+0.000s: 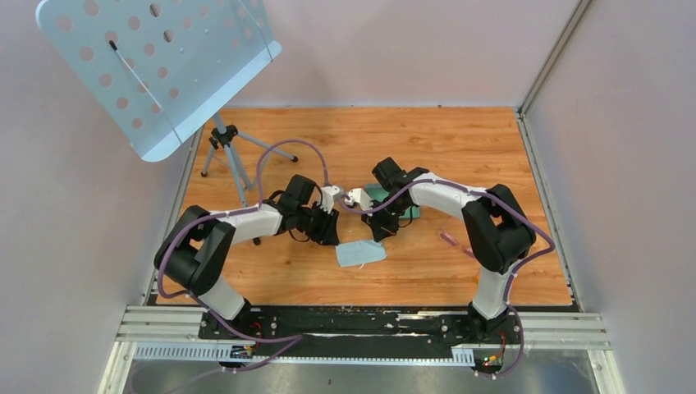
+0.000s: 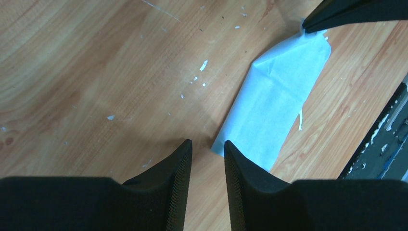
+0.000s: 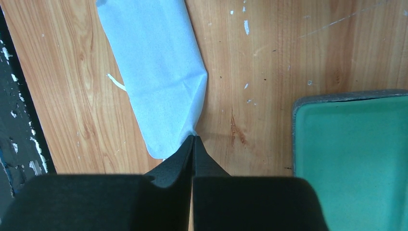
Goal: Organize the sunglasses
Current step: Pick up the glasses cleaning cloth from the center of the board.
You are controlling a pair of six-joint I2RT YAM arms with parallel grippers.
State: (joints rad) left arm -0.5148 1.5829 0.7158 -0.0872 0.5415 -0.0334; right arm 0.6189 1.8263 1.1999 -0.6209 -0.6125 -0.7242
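The sunglasses (image 1: 453, 240), thin and purple-pink, lie on the wooden table inside the bend of the right arm, away from both grippers. A pale blue cloth (image 1: 361, 253) (image 2: 279, 96) (image 3: 154, 62) lies folded near the table's front. My right gripper (image 3: 194, 137) (image 1: 379, 234) is shut, pinching one pointed corner of the cloth. My left gripper (image 2: 208, 142) (image 1: 332, 234) hangs open at the opposite corner, with that corner between its fingers. The grey case (image 3: 351, 154) (image 1: 410, 213) lies open, teal inside up, beside the right gripper and partly hidden under the right arm.
A perforated pale blue music stand (image 1: 156, 66) on a tripod (image 1: 230, 152) stands at the back left. Walls close in the table on three sides. A black rail (image 1: 353, 320) with the arm bases runs along the near edge.
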